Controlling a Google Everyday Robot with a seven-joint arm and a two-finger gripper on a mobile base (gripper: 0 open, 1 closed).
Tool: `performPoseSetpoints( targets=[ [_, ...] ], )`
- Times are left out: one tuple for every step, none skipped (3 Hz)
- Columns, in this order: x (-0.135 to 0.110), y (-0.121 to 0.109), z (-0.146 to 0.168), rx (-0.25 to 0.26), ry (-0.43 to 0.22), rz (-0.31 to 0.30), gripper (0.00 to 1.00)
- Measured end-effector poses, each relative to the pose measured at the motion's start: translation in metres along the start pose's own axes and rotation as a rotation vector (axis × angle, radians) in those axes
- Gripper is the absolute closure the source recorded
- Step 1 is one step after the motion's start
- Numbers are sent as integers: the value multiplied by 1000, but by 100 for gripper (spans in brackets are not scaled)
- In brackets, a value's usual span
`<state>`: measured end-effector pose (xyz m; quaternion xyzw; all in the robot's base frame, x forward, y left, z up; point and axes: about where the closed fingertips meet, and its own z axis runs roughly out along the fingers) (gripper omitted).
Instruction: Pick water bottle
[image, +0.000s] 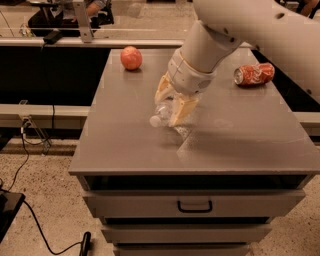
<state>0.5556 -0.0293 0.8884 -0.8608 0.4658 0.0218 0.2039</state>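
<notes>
The water bottle (161, 116) is small and clear with a white cap, and it is held on its side above the middle of the grey cabinet top (125, 145), cap pointing left. My gripper (171, 106) holds it from above on the white arm (235, 30). Its tan fingers (181, 111) stand on either side of the bottle's middle and press against it. The label band is hidden behind the fingers. The bottle is just off the surface.
A crushed red soda can (254, 74) lies at the back right of the top. A red apple (131, 58) sits at the back left. The cabinet has drawers with a dark handle (195, 206) below. Cables (30, 200) run on the floor at left.
</notes>
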Motion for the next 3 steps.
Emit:
performPoseSetpoints(
  targets=[
    [8, -4, -34, 79, 3, 45, 100],
    [9, -5, -63, 134, -22, 60, 100],
    [8, -5, -66, 139, -27, 61, 100]
  ],
)
